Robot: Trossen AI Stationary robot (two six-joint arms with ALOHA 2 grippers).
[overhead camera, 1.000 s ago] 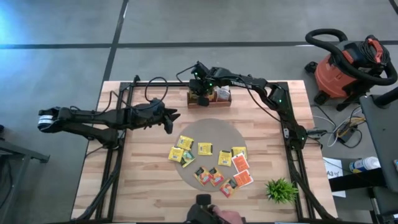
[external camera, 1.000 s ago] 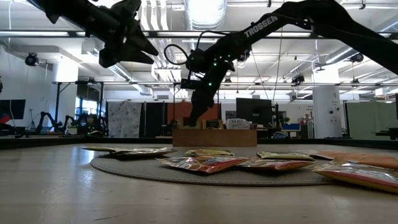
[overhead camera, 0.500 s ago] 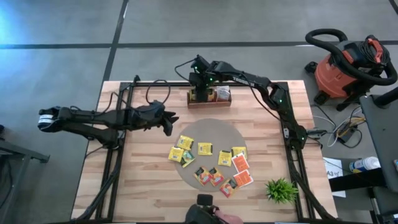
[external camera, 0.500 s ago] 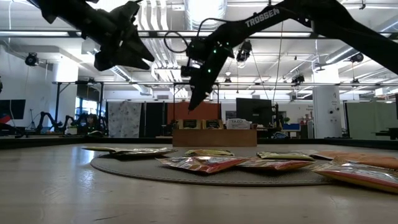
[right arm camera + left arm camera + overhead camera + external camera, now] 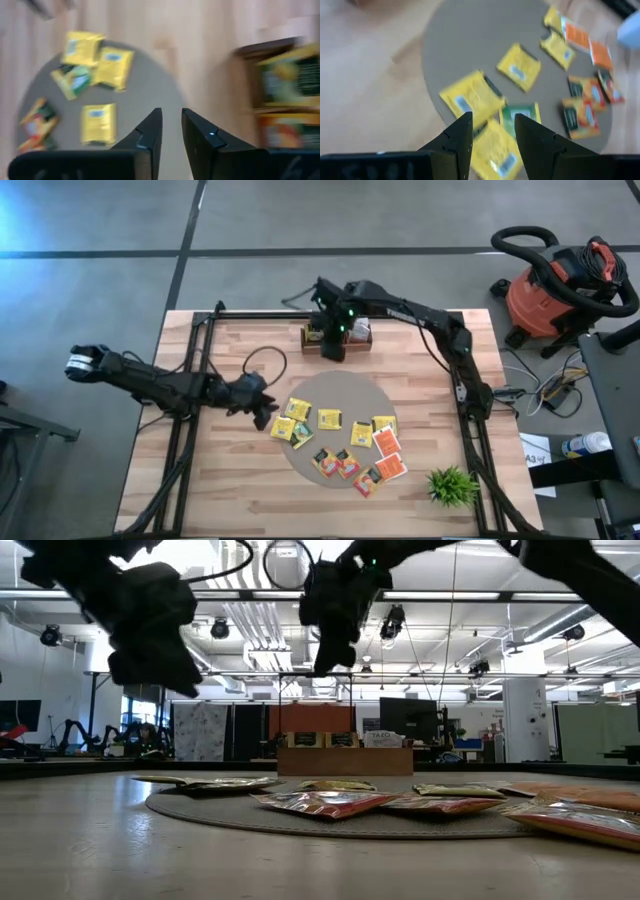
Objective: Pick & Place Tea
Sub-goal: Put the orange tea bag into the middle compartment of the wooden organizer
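Several tea packets lie flat on a round grey mat (image 5: 350,395): yellow ones (image 5: 297,409) at its left and middle, orange-red ones (image 5: 388,442) at its right and near side. My left gripper (image 5: 266,414) hangs open just above the mat's left edge. In its wrist view the fingers (image 5: 492,127) stand over a yellow packet (image 5: 470,96) and touch nothing. My right gripper (image 5: 333,350) hovers between the brown wooden tray (image 5: 312,347) and the mat. Its fingers (image 5: 171,125) stand narrowly open with nothing between them.
The tray (image 5: 250,50) at the table's far edge holds upright packets (image 5: 282,82). A small green plant (image 5: 452,485) stands at the near right corner. Black frame rails (image 5: 192,380) run along the table's left and right sides. Bare wood lies left of the mat.
My left gripper has swung down and toward the near side, from over the bare wood to the mat's left edge, tipping further downward. My right gripper has risen out of the tray and come toward the mat. The packets on the mat lie as before.
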